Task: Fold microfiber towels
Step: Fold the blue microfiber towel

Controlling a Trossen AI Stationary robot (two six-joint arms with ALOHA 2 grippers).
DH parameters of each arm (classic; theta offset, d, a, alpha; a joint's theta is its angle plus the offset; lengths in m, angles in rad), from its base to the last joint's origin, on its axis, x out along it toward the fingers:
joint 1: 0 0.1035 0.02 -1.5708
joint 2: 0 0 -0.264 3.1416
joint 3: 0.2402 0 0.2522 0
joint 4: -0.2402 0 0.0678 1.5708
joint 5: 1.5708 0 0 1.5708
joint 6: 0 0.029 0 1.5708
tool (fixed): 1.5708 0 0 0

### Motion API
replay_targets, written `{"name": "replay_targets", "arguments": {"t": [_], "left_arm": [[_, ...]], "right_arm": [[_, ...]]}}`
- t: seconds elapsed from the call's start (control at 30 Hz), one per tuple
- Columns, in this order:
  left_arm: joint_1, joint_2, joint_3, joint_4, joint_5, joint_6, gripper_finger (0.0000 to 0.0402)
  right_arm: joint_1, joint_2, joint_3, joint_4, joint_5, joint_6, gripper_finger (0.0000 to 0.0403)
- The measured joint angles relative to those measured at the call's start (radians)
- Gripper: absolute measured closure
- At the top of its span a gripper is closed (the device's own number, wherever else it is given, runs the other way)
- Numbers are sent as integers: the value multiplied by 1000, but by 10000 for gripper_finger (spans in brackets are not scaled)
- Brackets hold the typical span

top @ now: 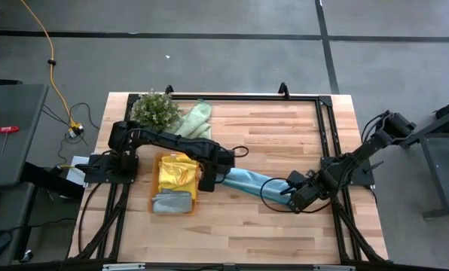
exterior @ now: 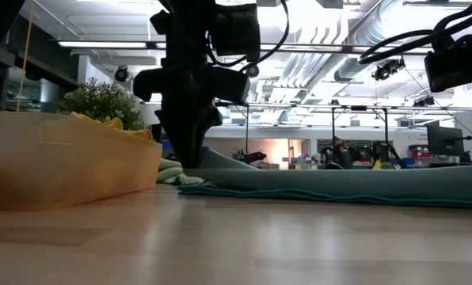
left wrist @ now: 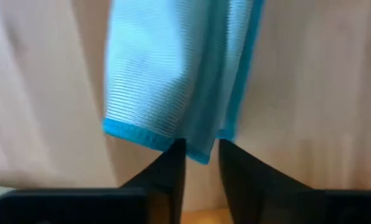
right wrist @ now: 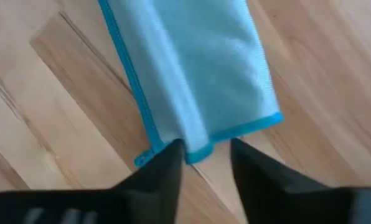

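Towel (top: 248,181), blue, folded long; axis runs between both grippers.

Lab or workshop; exposed ceiling ducts (exterior: 394,32), strip lights (exterior: 101,43), metal-framed benches (exterior: 363,127)

no readable text, labels or signs

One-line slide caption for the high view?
Both grippers, left and right, at opposite ends of a blue-teal towel on the table.
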Motion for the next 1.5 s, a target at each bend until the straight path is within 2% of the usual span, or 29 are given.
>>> {"name": "replay_targets", "arguments": {"t": [0.13, 0.23, 0.33, 0.43, 0.53, 0.63, 0.77, 1.07, 1.13, 1.3, 1.5], "left_arm": [[-1, -6, 0, -51, 57, -11, 263], [3, -27, 0, -91, 62, -8, 230], [24, -63, 0, -108, 71, -2, 208], [47, -101, 0, -58, 72, 9, 200], [72, -123, -3, 57, 161, 33, 199], [83, -127, -34, 185, 258, 42, 207], [87, -119, -102, 237, 237, 84, 237], [103, -118, -313, 493, 223, 13, 379], [107, -118, -350, 529, 222, -17, 395], [107, -119, -355, 467, 117, -13, 376], [120, -154, -308, 418, 92, -14, 349]], "right_arm": [[0, 0, 46, -86, 2, -26, 224], [0, 0, 101, -196, 32, -35, 191], [2, -1, 142, -271, 64, -35, 178], [3, -1, 150, -273, 83, -35, 177], [9, -1, 149, -263, 104, -35, 180], [21, -1, 148, -256, 132, -31, 188], [34, -1, 148, -253, 133, -21, 198], [42, 0, 148, -246, 182, 21, 203], [40, 0, 148, -243, 182, 21, 203], [40, 0, 148, -242, 182, 19, 203], [40, 0, 148, -243, 182, 19, 203]]}}
